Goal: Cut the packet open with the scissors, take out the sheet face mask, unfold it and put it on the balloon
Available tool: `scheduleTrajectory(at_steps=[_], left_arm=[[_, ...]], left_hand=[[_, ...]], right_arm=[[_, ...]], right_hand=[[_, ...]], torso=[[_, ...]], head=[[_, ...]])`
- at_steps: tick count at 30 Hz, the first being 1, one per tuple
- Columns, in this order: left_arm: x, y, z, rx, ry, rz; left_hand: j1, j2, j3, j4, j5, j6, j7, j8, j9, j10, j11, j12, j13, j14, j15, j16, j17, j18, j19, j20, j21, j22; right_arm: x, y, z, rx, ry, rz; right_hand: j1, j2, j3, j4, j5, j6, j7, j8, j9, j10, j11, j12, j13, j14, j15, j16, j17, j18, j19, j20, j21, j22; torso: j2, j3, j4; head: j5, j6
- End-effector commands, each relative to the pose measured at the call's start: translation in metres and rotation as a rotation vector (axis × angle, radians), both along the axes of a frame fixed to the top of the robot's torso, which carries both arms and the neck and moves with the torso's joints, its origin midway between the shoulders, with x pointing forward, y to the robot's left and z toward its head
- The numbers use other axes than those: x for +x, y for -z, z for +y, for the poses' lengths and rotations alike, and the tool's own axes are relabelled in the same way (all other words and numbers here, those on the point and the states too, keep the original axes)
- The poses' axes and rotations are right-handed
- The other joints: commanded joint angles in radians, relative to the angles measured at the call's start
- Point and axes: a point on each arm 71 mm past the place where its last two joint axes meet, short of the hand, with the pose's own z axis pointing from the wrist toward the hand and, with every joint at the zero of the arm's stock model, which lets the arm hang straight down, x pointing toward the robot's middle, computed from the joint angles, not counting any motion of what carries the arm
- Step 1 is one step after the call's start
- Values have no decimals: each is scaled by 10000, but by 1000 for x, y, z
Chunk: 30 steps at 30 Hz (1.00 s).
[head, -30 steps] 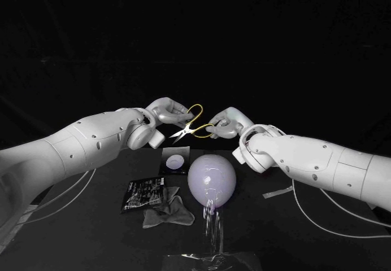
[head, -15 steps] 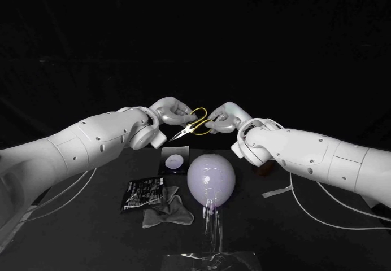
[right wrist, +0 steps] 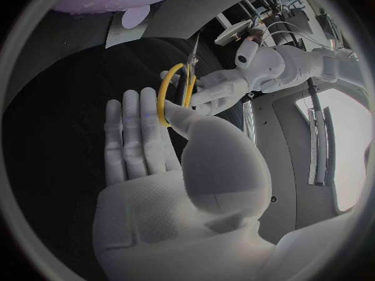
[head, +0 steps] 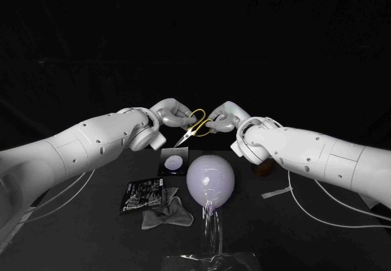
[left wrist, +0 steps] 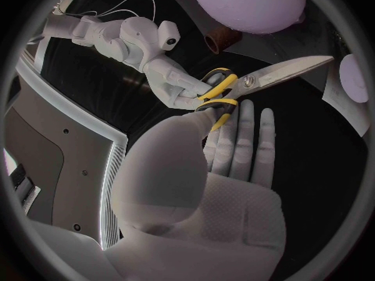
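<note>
Yellow-handled scissors (head: 194,126) hang in the air above the table's far part, blades pointing down toward the table. My left hand (head: 169,115) grips them from one side. My right hand (head: 225,118) holds the handle loops from the other side, its thumb through a yellow loop (right wrist: 172,87). The left wrist view shows the scissors (left wrist: 265,76) with the right hand's fingers (left wrist: 181,86) in the handles. The pale balloon (head: 211,179) stands on the table below. The black printed packet (head: 143,193) lies flat to the balloon's left.
A crumpled grey sheet (head: 167,214) lies against the packet's near side. A small card with a pale disc (head: 174,162) sits behind the packet. A thin strip (head: 276,193) and a brown object (head: 262,167) lie right of the balloon. A clear stand (head: 213,261) is at the near edge.
Both hands have drawn closer together around the scissors. The scissors have tipped steeper, their blades now pointing more downward.
</note>
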Motion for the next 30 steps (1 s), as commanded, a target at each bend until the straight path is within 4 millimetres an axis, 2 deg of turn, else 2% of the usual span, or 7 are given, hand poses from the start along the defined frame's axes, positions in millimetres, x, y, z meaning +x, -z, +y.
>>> scheduleTrajectory(at_steps=[1,3,8,17,22,25,30], left_arm=[[1,3,-1,-525,-469,797],[2,3,2,-707,-742,1006],[4,4,6,-874,-1118,1231],[7,5,18,-1037,-1725,1408],[9,4,27,-1232,-2019,1289],[11,3,34,-1389,-2231,1150],[13,0,51,-1751,-2657,913]], left_hand=[[-440,-151,-134,381,-46,-453,215,-396,-166,-518,215,-197,7,-267,149,-152,-64,50,-128,50,-80,-52],[-938,-411,-392,822,-67,-837,431,-680,-318,-1036,424,-189,10,-550,308,-311,-133,-37,-307,65,-219,-110],[-1522,-822,-1005,1065,-43,-1349,649,-1048,-532,-1787,649,-176,21,-882,485,-487,-235,-155,-473,63,-378,-126],[-2040,-913,-1979,1071,-47,-1653,898,-1272,-700,-2377,876,-147,37,-1308,685,-672,-383,-302,-646,60,-552,-114],[-2138,-750,-3080,1075,-40,-1695,945,-1312,-772,-2566,924,-116,47,-1475,741,-681,-484,-383,-732,57,-650,-106],[-1968,-358,-4774,1091,-19,-1725,967,-1336,-839,-2691,957,-100,51,-1594,776,-665,-588,-423,-757,54,-701,-93],[-1835,-180,-5356,1114,-38,-1702,974,-1327,-871,-2681,957,-76,55,-1588,773,-630,-636,-421,-749,52,-711,-86]], right_arm=[[1,-4,2,-108,-130,-137],[2,-4,1,-135,-69,-156],[4,-4,-2,-126,115,-238],[12,-7,-13,314,941,-519],[17,-7,-23,327,1236,-496],[18,-7,-31,287,1379,-484],[21,-7,-52,207,1777,-554]], right_hand=[[-6,78,290,-310,23,11,-93,40,17,136,-173,-30,14,92,1,-40,10,122,-60,-1,38,10],[-14,84,293,-314,22,11,-93,42,22,138,-173,-32,14,95,1,-44,14,122,-67,-2,48,26],[-14,84,293,-314,22,11,-93,42,22,138,-173,-32,14,95,1,-44,14,122,-67,-2,48,26],[-39,93,293,-328,22,18,-99,53,38,164,-179,-28,20,120,-5,-45,32,126,-81,-4,79,73],[-39,93,293,-328,22,18,-99,53,38,164,-179,-28,20,120,-5,-45,32,126,-81,-4,79,73],[-41,95,295,-333,21,19,-101,55,41,169,-181,-27,21,124,-7,-46,36,126,-83,-5,86,83],[-41,95,295,-333,21,19,-101,55,41,169,-181,-27,21,124,-7,-46,36,126,-83,-5,86,83]], torso=[[-3,-1,5],[-3,1,8],[-4,-7,13],[9,-6,24],[5,-10,2],[4,-10,-3],[1,-1,-8]], head=[[0,-2],[-16,10],[-35,41],[-93,72],[-99,86],[-110,86],[-205,118]])
